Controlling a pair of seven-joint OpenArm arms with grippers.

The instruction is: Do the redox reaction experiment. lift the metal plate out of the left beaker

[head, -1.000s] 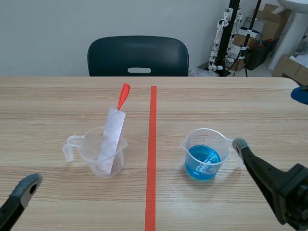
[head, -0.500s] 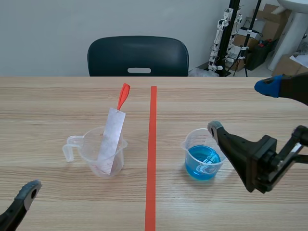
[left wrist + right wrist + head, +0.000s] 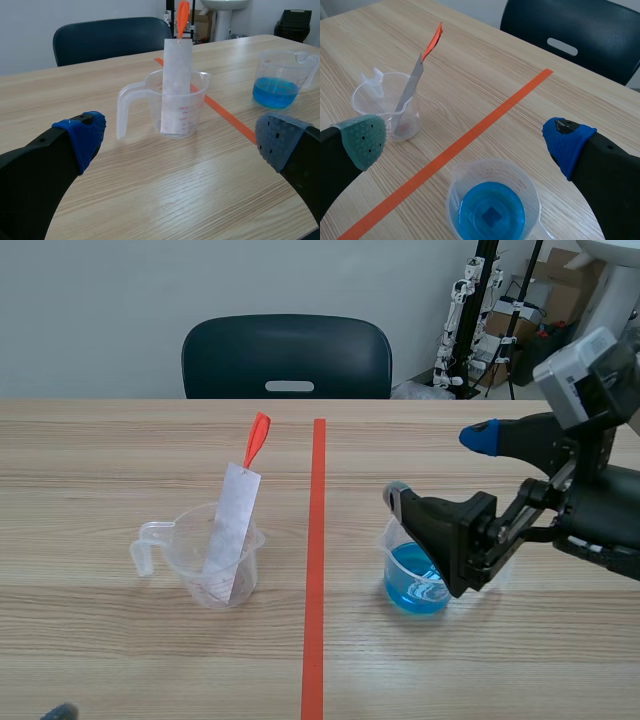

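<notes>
Desk [image 3: 100, 440]: tape line [image 3: 318, 540] splits it.

Right gripper [image 3: 439, 466]: spread wide, hanging over the blue beaker [image 3: 420, 565], across the line from the target.

Left gripper [image 3: 180, 137]: also wide, low at the near-left corner, with the left beaker [image 3: 215, 565] dead ahead.

Metal plate [image 3: 232, 525]: stands in that beaker, long axis leaning toward the far edge. Orange tab [image 3: 258, 438] is topmost, the likely grip point.

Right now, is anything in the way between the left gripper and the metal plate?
No, nothing visible. Only bare table lies between the open left gripper and the clear beaker holding the metal plate. The right gripper hangs over the blue beaker, across the tape line.
</notes>
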